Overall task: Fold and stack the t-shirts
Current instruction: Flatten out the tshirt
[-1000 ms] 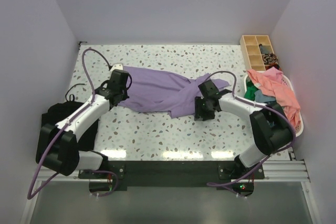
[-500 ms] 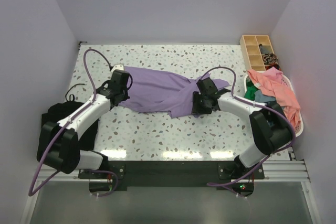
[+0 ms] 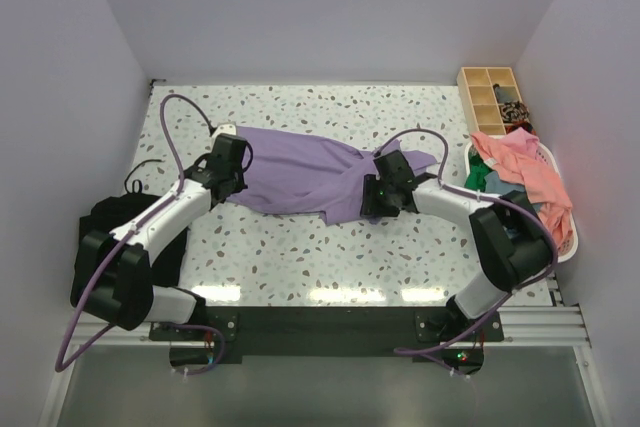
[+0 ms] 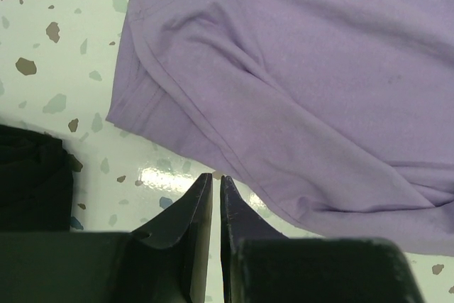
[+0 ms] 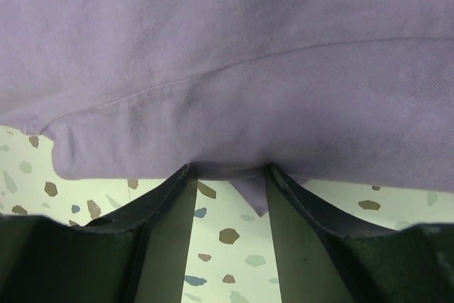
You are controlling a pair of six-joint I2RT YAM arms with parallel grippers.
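The lavender-purple t-shirt (image 3: 300,172) lies crumpled across the middle of the speckled table. My left gripper (image 3: 228,185) is at its left end, near the sleeve. In the left wrist view, that gripper (image 4: 216,179) is shut and empty, with its tips just short of the shirt's hem (image 4: 284,104). My right gripper (image 3: 372,202) is at the shirt's right lower edge. In the right wrist view it (image 5: 228,172) is open, and the purple cloth's (image 5: 227,69) edge lies across both fingertips. A salmon-pink shirt (image 3: 525,172) and a teal one (image 3: 478,179) are heaped in a basket at the right.
The white basket (image 3: 570,237) sits at the table's right edge. A wooden compartment box (image 3: 492,97) stands behind it. A black fabric bundle (image 3: 110,222) lies off the left edge, also showing in the left wrist view (image 4: 32,182). Grey walls enclose the table.
My right gripper has moved a little left and away from me, up to the shirt's lower edge. The left arm has barely moved.
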